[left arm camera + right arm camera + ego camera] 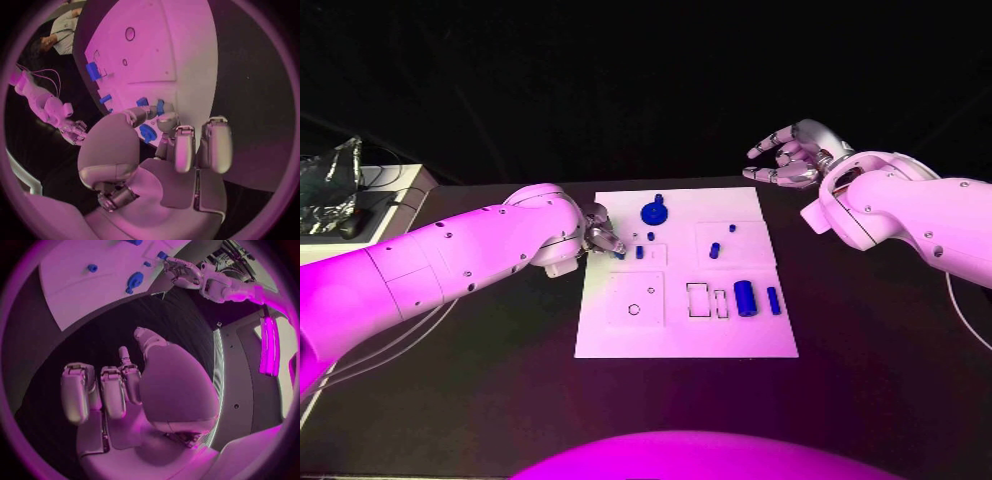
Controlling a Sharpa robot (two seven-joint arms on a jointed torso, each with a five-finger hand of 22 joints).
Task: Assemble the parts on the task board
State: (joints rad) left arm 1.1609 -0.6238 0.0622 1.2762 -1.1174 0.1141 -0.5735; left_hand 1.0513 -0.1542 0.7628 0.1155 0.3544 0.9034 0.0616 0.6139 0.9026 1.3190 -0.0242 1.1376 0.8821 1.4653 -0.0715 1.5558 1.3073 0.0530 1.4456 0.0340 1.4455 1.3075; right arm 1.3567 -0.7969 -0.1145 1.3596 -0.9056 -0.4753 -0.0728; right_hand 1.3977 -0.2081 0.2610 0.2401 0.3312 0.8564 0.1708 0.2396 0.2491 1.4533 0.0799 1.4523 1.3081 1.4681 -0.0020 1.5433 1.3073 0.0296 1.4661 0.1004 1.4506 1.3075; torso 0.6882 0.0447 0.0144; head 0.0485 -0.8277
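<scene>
Nearest you on the task board (682,340), two blue parts (746,298) lie beside outlined slots, likely staged for insertion. Farther up, your left robot hand (602,236) reaches over the board's edge, pinching a small blue part (619,255) at its fingertips. Farthest, the right robot hand (790,158) hovers over the tabletop (877,350), loosely spread, holding nothing, clear of the work.

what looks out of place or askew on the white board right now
Nothing stands out. The white task board lies flat and square on the black table, and the small blue parts sit tidily on it; nothing looks spilled or damaged.
</scene>
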